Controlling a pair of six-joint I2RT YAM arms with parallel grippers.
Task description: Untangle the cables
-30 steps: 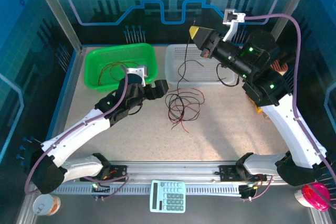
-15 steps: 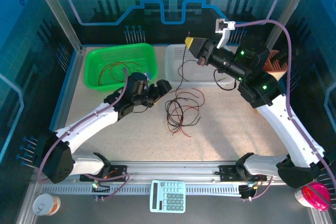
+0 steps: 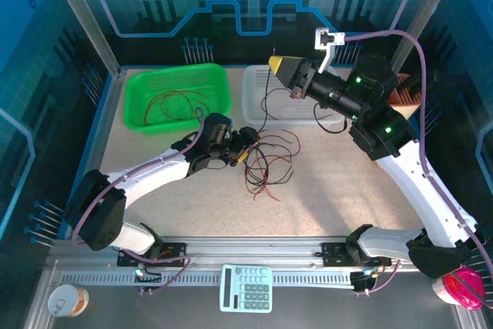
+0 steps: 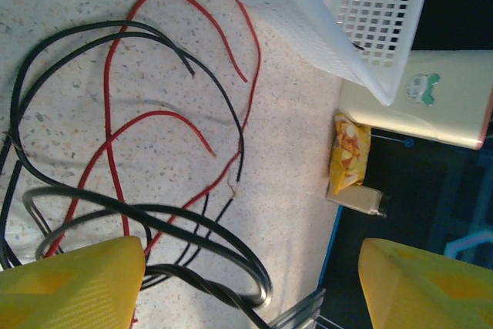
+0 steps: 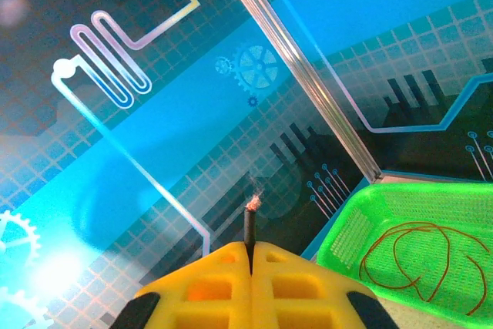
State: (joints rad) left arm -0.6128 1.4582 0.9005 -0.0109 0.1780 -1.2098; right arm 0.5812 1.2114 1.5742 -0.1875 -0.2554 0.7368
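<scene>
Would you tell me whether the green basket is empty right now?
No, thin red wires lie curled inside the green basket.

bright, blue-tinted light; soft shadows (glare on backdrop (image 5: 46,267))

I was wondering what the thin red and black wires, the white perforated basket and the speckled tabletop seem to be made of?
The thin red and black wires: probably plastic-insulated metal, smooth, slightly glossy; one cut end shows frayed strands. The white perforated basket: moulded plastic, judging by its regular grid of holes. The speckled tabletop: matte, stone-look, perhaps laminate.
</scene>
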